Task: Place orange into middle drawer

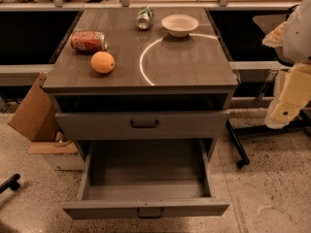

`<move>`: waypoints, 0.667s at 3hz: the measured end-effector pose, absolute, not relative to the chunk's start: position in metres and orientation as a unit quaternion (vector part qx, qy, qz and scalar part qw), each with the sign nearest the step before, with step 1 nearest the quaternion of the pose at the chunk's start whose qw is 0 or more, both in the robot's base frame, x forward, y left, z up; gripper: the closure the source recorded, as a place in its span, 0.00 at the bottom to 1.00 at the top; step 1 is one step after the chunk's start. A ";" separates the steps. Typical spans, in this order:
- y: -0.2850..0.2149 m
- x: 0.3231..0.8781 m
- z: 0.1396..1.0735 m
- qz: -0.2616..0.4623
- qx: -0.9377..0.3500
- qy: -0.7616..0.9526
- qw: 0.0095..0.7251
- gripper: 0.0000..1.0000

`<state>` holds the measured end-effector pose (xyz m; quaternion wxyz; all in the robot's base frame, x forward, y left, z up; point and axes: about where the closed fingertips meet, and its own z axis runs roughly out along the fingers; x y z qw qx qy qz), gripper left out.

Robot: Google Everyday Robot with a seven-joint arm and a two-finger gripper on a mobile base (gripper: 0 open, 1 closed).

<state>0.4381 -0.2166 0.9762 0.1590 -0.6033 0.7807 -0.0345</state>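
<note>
The orange [102, 62] sits on the left part of the grey cabinet top [184, 67], just in front of a red soda can. The middle drawer [146, 178] is pulled out wide below, and its plain grey inside holds nothing. The upper drawer [143, 124] with the dark handle stands slightly out above it. My gripper [287, 103] hangs at the far right of the view, off the cabinet's right side and higher than the cabinet top, far from the orange.
A red soda can [88, 41] lies on its side at the left of the top. A green can [144, 17] and a white bowl [180, 24] stand at the back. A cardboard box [34, 113] leans at the cabinet's left. A dark chair leg [237, 147] stands at the right.
</note>
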 end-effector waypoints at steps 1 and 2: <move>-0.217 0.438 0.976 -0.034 -0.603 0.781 0.159 0.00; -0.208 0.449 0.974 -0.011 -0.596 0.781 0.185 0.00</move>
